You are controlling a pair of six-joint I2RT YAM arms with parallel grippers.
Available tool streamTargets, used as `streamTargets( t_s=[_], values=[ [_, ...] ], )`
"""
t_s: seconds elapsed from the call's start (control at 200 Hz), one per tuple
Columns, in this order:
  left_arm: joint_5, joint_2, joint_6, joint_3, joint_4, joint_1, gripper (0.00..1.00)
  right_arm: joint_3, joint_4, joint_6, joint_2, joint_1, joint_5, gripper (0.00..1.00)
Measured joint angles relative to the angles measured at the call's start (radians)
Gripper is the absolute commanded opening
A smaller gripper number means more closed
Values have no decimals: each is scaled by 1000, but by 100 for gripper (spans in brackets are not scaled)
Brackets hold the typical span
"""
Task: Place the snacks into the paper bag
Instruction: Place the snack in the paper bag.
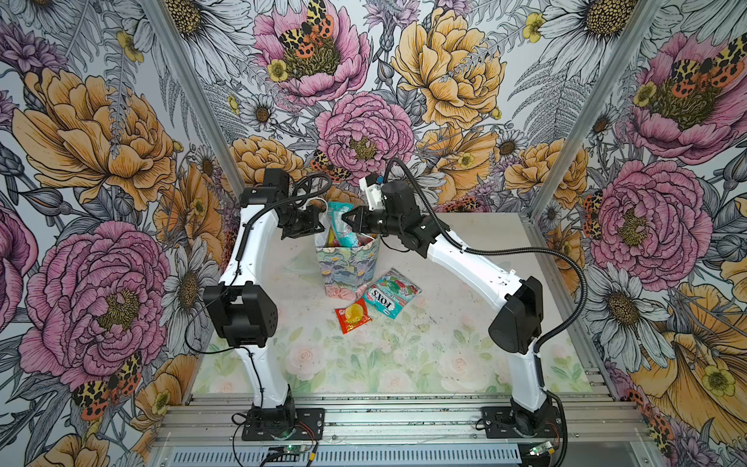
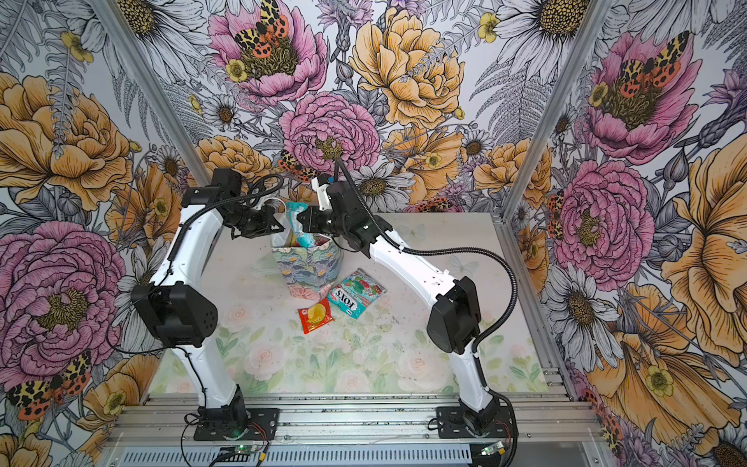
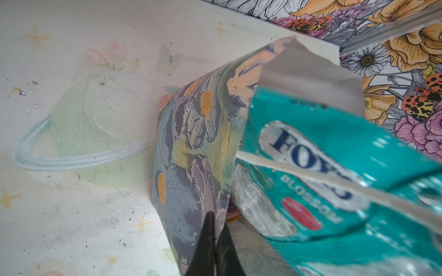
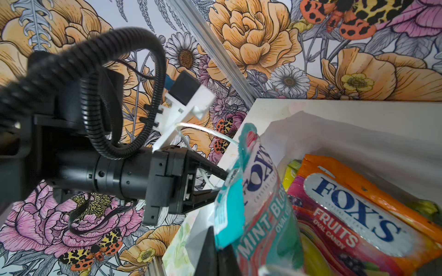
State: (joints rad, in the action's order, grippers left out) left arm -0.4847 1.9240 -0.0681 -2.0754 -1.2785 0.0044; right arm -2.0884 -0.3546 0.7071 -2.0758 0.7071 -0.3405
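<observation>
The paper bag [image 1: 347, 269] [image 2: 309, 269] stands upright at the table's middle back. My left gripper [image 1: 322, 225] [image 3: 216, 229] is shut on the bag's left rim, its black fingers pinching the printed wall [image 3: 191, 148]. My right gripper [image 1: 346, 220] [image 4: 216, 243] is shut on the edge of a teal FOX'S mint packet [image 1: 338, 226] [image 4: 260, 203] that stands half inside the bag's mouth. An orange FOX'S fruits packet [image 4: 354, 210] lies inside the bag. In both top views, another teal FOX'S packet [image 1: 390, 297] [image 2: 355, 297] and a red packet [image 1: 352, 317] [image 2: 315, 317] lie on the table just in front of the bag.
A thin white cord handle [image 3: 311, 174] crosses in front of the held packet. The table mat [image 1: 364, 360] carries a pale floral print. Flowered walls with aluminium posts [image 1: 574, 133] close the sides and back. A metal rail [image 1: 384, 420] bearing both arm bases runs along the front.
</observation>
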Motion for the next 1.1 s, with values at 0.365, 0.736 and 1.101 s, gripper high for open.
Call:
streamTargets(
  t_s=[0.365,0.736,1.101],
  values=[
    [0,0,0,0,0,1,0,100,-2,8,46,-66,86,72],
    [0,0,0,0,0,1,0,181,12,-11,208,-80,145,74],
    [0,0,0,0,0,1,0,128,-143,-150,191,-87,222,47]
  ],
)
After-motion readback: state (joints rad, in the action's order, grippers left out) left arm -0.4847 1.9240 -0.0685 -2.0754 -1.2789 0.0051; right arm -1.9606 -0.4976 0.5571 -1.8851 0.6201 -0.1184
